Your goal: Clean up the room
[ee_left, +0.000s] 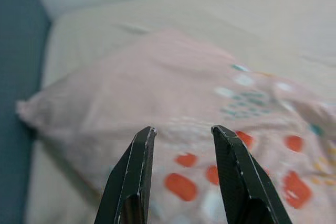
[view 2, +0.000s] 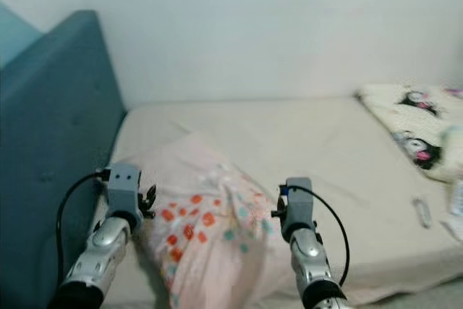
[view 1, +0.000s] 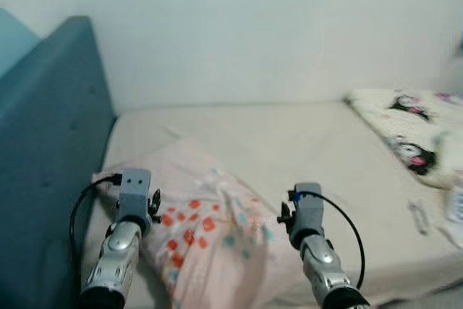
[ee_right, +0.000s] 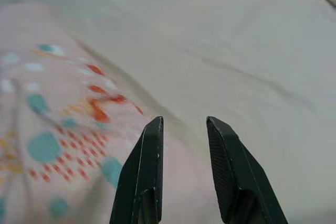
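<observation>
Beige sheets cover the bed (view 1: pixel 304 142), which runs between a teal headboard (view 1: pixel 51 128) and a plain white wall. On it lies a pink pillow (view 1: pixel 210 229) with orange and teal spots, askew near the headboard end, and both arms reach over it. The step in hand looks like an approach to the pillow, to straighten it as part of tidying the room.

The left gripper (ee_left: pixel 181 132) hovers over the pillow's near side, its two fingers parted by a moderate gap with nothing between them; orange spots lie just ahead of and below the tips. The right gripper (ee_right: pixel 184 121) is likewise released and empty, jaws a moderate way apart, poised above the pillow's edge where pink fabric meets bare sheet. Neither pair of tips touches the cloth.

A cartoon-print blanket (view 1: pixel 412 132) lies bunched at the bed's far right, well apart from both jaws, with small blurred items near it.

Next, each gripper probably needs to descend, pinch a fold of soft cloth and lift evenly so the pillow does not sag or slip.
</observation>
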Motion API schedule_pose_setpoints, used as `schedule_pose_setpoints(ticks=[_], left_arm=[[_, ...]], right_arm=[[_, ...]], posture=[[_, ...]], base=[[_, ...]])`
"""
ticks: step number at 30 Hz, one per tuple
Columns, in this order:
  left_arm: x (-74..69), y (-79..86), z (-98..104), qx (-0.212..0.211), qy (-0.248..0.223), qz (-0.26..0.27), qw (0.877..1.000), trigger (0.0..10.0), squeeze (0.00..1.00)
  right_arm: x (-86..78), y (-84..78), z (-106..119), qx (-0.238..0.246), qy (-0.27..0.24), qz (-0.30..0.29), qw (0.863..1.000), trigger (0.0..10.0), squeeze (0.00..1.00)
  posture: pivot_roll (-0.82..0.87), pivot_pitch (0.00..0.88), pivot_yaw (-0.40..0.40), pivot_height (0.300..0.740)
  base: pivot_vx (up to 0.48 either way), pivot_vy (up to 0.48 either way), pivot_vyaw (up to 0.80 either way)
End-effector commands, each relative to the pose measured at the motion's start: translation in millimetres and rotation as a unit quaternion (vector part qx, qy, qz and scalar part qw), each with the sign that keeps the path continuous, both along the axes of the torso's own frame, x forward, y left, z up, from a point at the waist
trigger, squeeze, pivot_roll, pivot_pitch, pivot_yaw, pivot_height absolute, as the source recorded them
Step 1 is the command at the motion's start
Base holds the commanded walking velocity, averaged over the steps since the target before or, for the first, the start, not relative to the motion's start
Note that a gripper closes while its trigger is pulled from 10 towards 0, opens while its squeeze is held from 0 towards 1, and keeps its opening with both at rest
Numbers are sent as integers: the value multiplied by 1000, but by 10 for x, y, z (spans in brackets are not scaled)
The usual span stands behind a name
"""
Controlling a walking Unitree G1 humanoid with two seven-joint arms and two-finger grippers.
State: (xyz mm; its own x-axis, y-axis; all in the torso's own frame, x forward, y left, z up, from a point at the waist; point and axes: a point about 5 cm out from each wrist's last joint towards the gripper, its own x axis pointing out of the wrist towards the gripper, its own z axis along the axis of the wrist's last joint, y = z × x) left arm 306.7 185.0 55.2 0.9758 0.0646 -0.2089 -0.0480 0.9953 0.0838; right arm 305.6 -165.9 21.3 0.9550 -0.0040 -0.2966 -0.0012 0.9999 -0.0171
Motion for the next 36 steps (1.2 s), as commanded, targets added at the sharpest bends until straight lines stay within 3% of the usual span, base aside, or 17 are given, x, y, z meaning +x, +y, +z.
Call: schedule_pose_setpoints(ticks=[1, 16, 21, 30, 36], left_arm=[[-9, -8, -13, -5, 5, 4, 1000, 10000, 0], [-47, 63, -7, -10, 0, 54, 999, 10000, 0], [-65, 81, 9, -20, -7, 58, 998, 10000, 0], [-72, 95, 42, -36, -17, 74, 996, 10000, 0], [-85, 162, 50, -42, -15, 91, 995, 10000, 0]], right_arm=[[-12, 24, -17, 4, 4, 4, 1000, 10000, 0], [19, 71, 26, 13, -4, 27, 1000, 10000, 0], [31, 107, 45, -7, -8, 50, 999, 10000, 0], [37, 169, 61, -14, -14, 75, 997, 10000, 0], [45, 223, 76, 5, -17, 86, 996, 10000, 0]], posture=[[75, 0, -64, 740], [72, 0, -78, 740], [72, 0, -79, 740], [78, 0, -80, 740], [82, 0, -77, 740]], base=[[0, 0, 0], [0, 0, 0], [0, 0, 0], [0, -457, 800], [0, 0, 0]])
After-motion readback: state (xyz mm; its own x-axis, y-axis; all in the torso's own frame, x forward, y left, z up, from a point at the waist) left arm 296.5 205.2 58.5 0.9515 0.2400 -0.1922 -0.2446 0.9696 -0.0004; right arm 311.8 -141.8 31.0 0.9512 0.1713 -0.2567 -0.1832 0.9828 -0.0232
